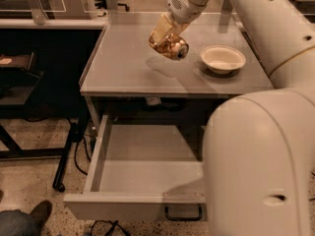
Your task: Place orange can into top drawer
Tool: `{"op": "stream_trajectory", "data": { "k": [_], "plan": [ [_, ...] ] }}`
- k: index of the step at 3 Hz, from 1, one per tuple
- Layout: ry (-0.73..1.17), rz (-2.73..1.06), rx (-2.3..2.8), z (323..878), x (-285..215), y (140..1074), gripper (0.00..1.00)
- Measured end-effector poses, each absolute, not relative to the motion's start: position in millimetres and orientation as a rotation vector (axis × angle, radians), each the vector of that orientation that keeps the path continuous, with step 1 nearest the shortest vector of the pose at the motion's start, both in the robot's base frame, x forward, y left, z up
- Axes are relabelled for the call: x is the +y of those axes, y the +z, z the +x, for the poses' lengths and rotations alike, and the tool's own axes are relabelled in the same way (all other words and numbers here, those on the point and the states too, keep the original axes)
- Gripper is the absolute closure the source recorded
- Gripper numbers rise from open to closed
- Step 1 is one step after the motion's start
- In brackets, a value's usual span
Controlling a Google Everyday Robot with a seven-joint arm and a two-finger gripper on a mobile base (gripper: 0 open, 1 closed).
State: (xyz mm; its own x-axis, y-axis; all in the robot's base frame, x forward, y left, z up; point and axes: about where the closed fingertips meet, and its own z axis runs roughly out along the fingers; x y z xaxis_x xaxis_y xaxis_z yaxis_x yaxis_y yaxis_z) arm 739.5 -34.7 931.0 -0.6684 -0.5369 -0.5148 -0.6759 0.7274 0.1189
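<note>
Far below-left of the pincer [169,37] we see speckled floor [29,181]; directly below it the top drawer [147,173] stands open. The pincer pinches the orange can [176,48] over the grey worktop [123,68], a white bowl [223,59] to its right.

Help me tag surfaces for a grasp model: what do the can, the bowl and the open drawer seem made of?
Orange can, clamped in the gripper above the tabletop: thin metal, glossy copper skin with bright glints, silver end. White bowl: matte, off-white, no glints; paper, foam or ceramic, can't tell. Top drawer: flat grey painted sheet metal, probably, with thin straight walls.
</note>
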Motion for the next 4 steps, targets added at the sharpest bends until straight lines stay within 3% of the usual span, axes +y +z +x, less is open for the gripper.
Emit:
{"op": "stream_trajectory", "data": {
  "k": [1, 2, 3, 4],
  "plan": [
    [0.464, -0.994, 2.419, 692.8, -51.3, 943.3, 1.00],
    [0.451, -1.008, 2.405, 699.1, -48.4, 945.6, 1.00],
    [0.469, -0.991, 2.394, 670.0, -43.9, 965.2, 1.00],
    [0.501, -0.982, 2.437, 614.9, -32.4, 968.6, 1.00]
  ]
}}
